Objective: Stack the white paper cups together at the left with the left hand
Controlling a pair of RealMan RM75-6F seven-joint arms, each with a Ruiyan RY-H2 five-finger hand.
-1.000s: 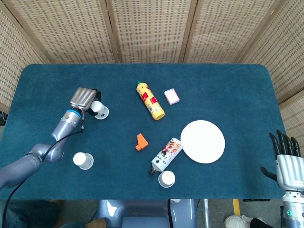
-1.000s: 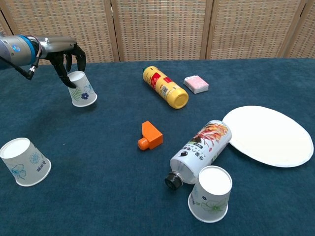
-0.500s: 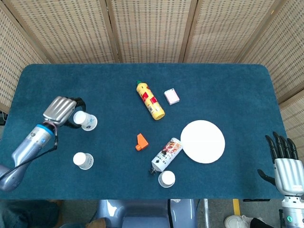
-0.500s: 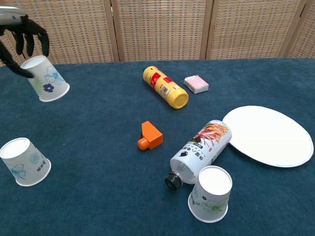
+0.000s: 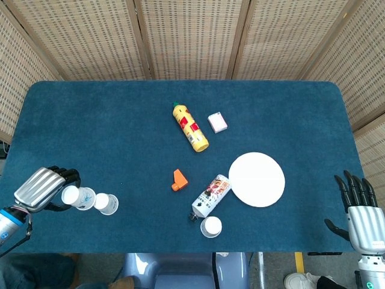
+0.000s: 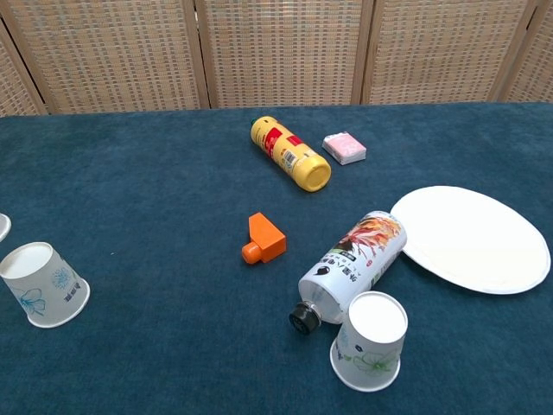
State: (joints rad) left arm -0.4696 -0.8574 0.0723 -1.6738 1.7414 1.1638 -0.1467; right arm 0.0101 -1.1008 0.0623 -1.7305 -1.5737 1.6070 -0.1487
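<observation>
Broadly, the blue table (image 5: 271, 114) carries a white plate (image 5: 257, 179) at the right, with a printed can (image 5: 210, 196) lying on its side just beside the plate's left edge. A yellow bottle (image 5: 190, 127) lies farther back near the middle, a pink packet (image 5: 217, 122) close to its right, and a small orange piece (image 5: 178, 179) sits between the bottle and the can. One white cup (image 5: 211, 226) stands upside down by the can's neck. At the left, a second upside-down cup (image 5: 106, 203) rests on the cloth, nothing standing between it and the tilted cup (image 5: 78, 197) that the left hand (image 5: 42, 188) grips, the held cup in the air and apart from it. The right hand (image 5: 362, 208) hangs off the table's right corner, fingers spread and holding nothing. Half a second ago the left hand held its cup farther back; it has since risen and moved toward the front edge, leaving the chest view almost entirely.
</observation>
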